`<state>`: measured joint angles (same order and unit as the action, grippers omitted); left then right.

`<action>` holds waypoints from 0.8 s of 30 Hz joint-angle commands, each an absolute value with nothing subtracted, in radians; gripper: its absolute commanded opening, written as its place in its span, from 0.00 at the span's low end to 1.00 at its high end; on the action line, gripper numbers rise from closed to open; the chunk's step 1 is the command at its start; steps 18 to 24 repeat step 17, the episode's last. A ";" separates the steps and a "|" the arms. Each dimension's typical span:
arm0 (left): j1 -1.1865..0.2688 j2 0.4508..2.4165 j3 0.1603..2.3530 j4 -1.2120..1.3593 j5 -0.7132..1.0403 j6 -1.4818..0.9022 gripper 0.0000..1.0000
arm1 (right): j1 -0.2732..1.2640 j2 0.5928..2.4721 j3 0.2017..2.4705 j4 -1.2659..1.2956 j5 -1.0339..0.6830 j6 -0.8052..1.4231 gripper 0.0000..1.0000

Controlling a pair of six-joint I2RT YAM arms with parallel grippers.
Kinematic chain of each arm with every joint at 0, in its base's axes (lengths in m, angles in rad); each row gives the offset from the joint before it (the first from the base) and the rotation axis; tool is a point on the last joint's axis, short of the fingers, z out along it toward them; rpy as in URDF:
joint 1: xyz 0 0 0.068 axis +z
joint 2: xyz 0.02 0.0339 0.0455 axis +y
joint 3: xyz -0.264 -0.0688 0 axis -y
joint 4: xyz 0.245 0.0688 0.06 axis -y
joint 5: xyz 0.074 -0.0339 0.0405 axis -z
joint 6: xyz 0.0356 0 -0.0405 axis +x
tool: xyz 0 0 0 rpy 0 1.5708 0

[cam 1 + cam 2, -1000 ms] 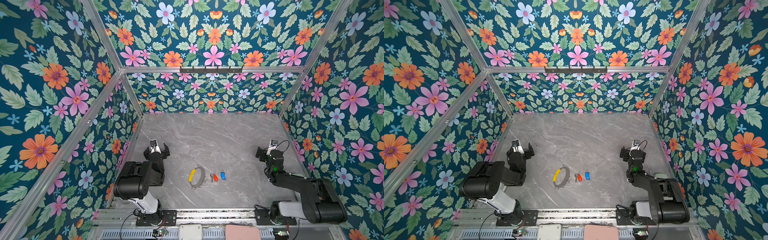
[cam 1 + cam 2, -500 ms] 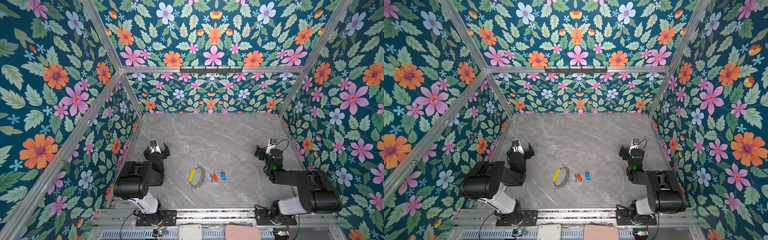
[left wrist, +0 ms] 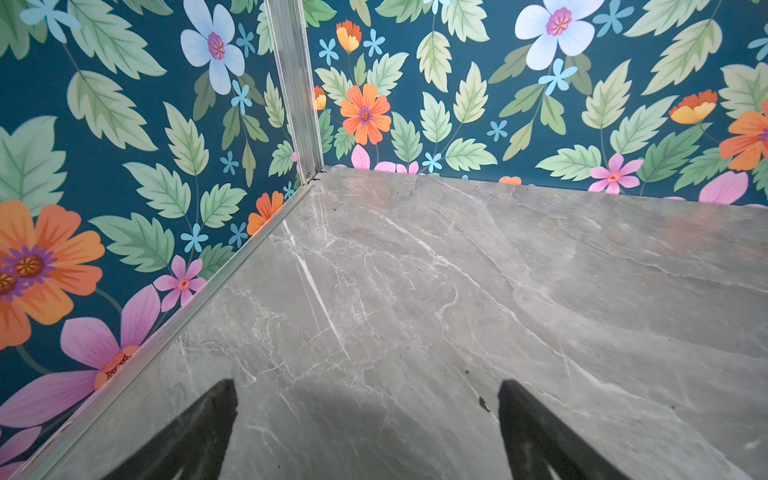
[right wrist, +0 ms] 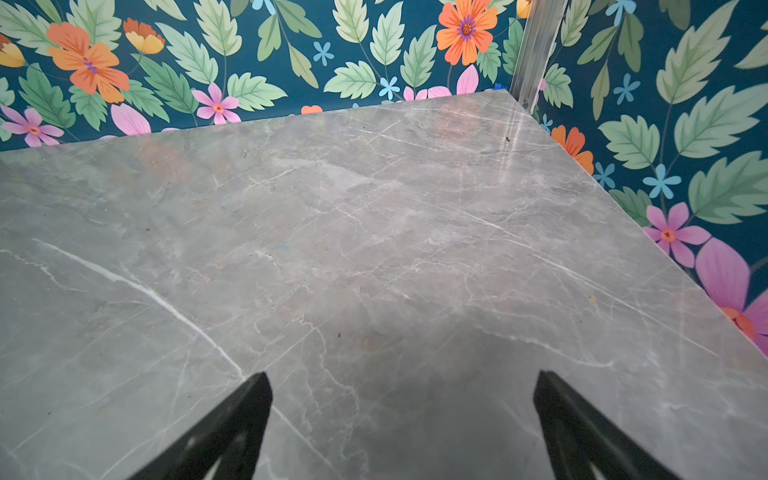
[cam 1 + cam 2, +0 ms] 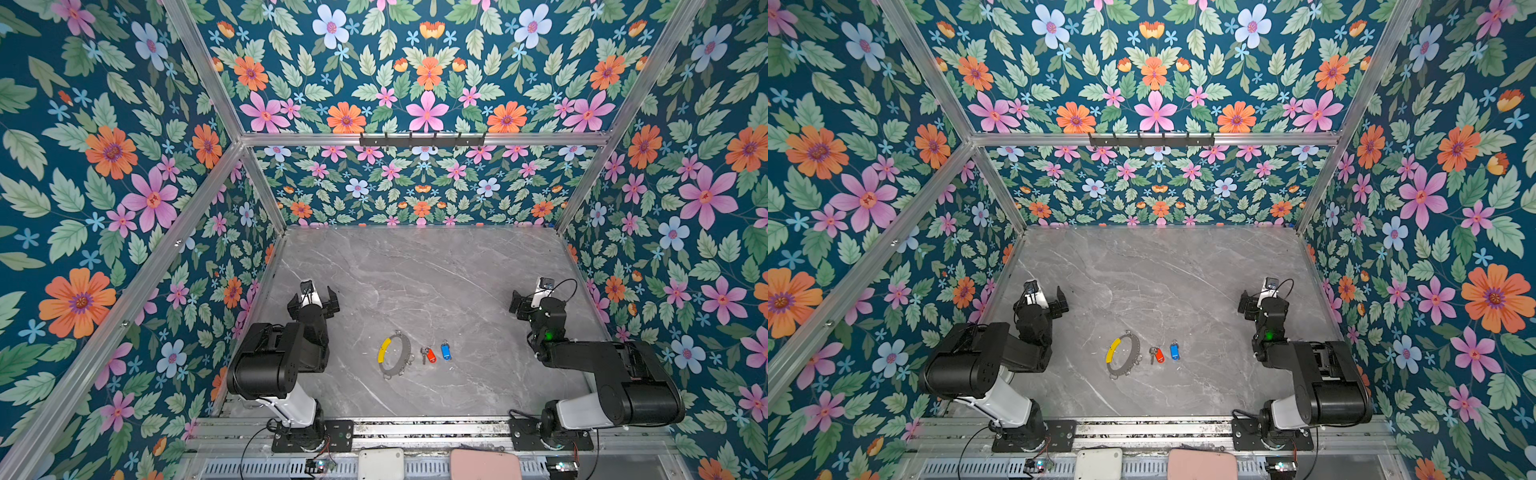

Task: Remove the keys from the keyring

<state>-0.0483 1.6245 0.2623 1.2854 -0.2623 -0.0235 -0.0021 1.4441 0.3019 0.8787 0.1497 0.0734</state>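
Keyring lower centre in both top views; red key and blue key just right of it, seemingly detached, long axes up-down. Left gripper and right gripper wide, empty, pointing away; right one nearer both.

Top pair: high up on the near side of the keyring, tilted down toward the back wall; far off, whole table in frame.
Top pair, overlap: both top views share nearly everything; scene shifted sideways between them.
Left wrist cam: beyond and left of keyring, low over table, close; faces away from keyring, toward left post at far corner.
Right wrist cam: beyond and right of keyring, low, close; faces away from keyring, toward right post.
Wrist vs top: share far table strip, foot of back wall, one corner each.
Wrist vs wrist: both catch foot of back wall; overlap cannot be told.
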 commanded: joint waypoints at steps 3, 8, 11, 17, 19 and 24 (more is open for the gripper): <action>-0.048 1.625 0.265 1.310 -0.262 -0.019 1.00 | 0.000 1.441 0.305 0.895 0.146 0.079 0.99; -0.048 1.625 0.267 1.308 -0.262 -0.019 1.00 | -0.001 1.441 0.305 0.894 0.146 0.079 0.99; -0.048 1.626 0.267 1.307 -0.262 -0.018 1.00 | -0.001 1.441 0.305 0.894 0.146 0.078 0.99; -0.048 1.623 0.265 1.310 -0.262 -0.019 1.00 | -0.001 1.442 0.305 0.894 0.146 0.078 0.99; -0.048 1.623 0.265 1.310 -0.262 -0.019 1.00 | -0.001 1.442 0.305 0.894 0.146 0.078 0.99; -0.048 1.623 0.265 1.310 -0.262 -0.019 1.00 | -0.001 1.442 0.305 0.894 0.146 0.078 0.99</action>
